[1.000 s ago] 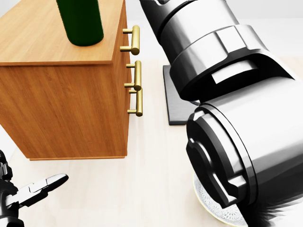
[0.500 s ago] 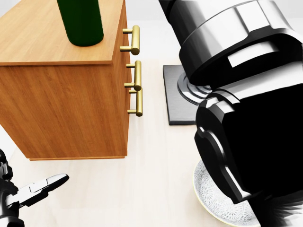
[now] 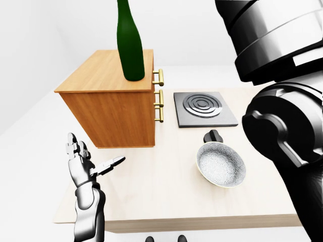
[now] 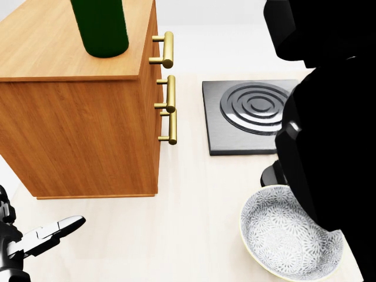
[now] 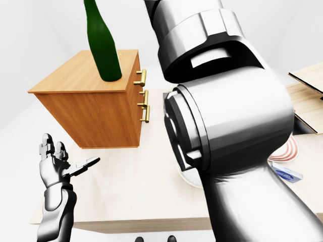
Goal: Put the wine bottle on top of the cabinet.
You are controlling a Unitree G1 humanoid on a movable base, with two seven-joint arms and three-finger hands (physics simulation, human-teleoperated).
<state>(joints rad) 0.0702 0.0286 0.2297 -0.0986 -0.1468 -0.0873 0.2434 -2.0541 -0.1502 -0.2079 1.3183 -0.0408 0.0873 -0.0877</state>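
A dark green wine bottle [image 3: 129, 45] stands upright on top of the wooden cabinet [image 3: 113, 108], near its right edge above the brass handles [image 3: 159, 98]. No hand touches it. My left hand [image 3: 96, 154] hovers open at the lower left of the left-eye view, below the cabinet, with fingers spread and nothing in them. My right arm [image 3: 282, 101] fills the right side of each view as a large silver and black shape. Its hand runs out past the top edge and does not show.
A dark hob plate [image 3: 204, 107] lies on the pale table [image 3: 166, 196] right of the cabinet. Below it are a black knob [image 3: 213, 136] and a patterned bowl [image 3: 220, 165]. A striped plate [image 5: 286, 151] and wooden box [image 5: 308, 96] show at the right-eye view's right.
My right arm has swung rightwards in the head view, uncovering the hob plate and the bowl. The bottle, cabinet and left hand have not moved.
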